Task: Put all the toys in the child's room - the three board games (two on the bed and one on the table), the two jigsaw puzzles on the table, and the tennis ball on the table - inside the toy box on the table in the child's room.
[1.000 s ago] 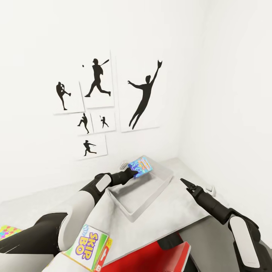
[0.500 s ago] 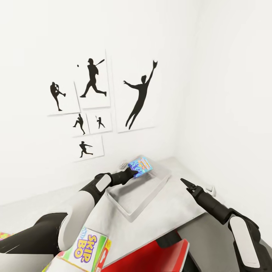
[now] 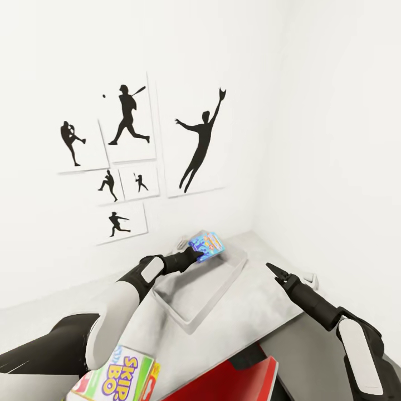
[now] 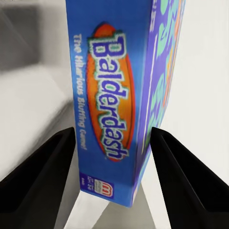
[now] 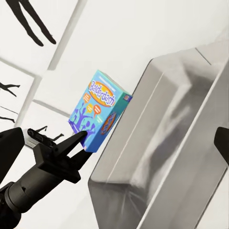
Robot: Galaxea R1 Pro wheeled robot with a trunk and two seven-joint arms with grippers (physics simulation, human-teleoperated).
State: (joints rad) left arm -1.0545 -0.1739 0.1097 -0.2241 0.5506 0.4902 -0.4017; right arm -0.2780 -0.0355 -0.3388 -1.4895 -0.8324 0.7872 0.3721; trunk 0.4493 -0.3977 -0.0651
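Blue cardboard game carton lettered Balderdash is what we are holding in our left gripper, its two black fingers clamped on the carton's opposite faces. We are keeping it in the air above the far end of the shallow pale grey rectangular toy box, near the box's back wall and clear of its floor. That toy box is sitting on the pale grey-white counter, close to the white wall with the black baseball-player silhouette prints. Beside the toy box's right side we are hovering our right gripper above the counter, its tips wide apart. Nearer to us than the toy box, a white-green-red carton reading Skip-Bo is lying beside a red seat.
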